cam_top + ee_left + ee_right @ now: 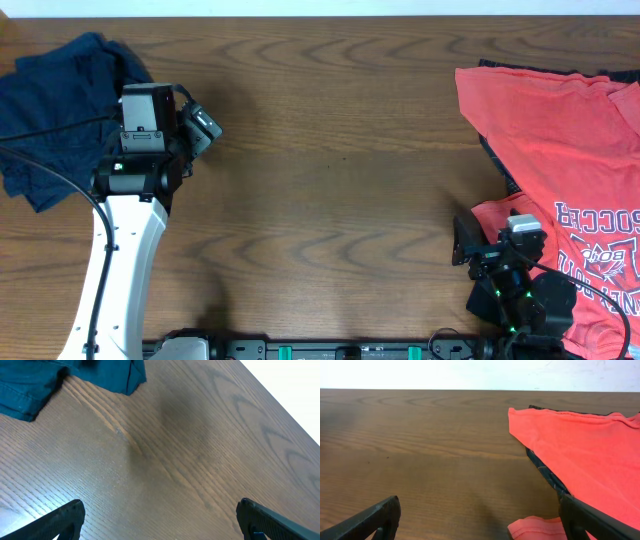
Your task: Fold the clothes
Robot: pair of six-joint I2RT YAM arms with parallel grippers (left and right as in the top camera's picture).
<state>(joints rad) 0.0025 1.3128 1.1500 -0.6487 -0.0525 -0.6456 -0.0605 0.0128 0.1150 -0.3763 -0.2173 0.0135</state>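
Note:
A crumpled navy T-shirt [55, 105] lies at the table's far left; its edge shows in the left wrist view [60, 380]. A coral-red T-shirt [565, 150] with printed lettering lies at the right, over a dark garment [492, 155] whose edge peeks out. The red shirt also shows in the right wrist view [580, 455]. My left gripper [205, 128] is open and empty over bare wood just right of the navy shirt; its jaws show in its wrist view [160, 520]. My right gripper [465, 240] is open and empty at the red shirt's left edge, a red fold [535, 529] below its jaws [480, 520].
The wooden table [330, 170] is bare between the two piles. The far edge of the table [420, 389] meets a white wall. Cables run along the left arm over the navy shirt.

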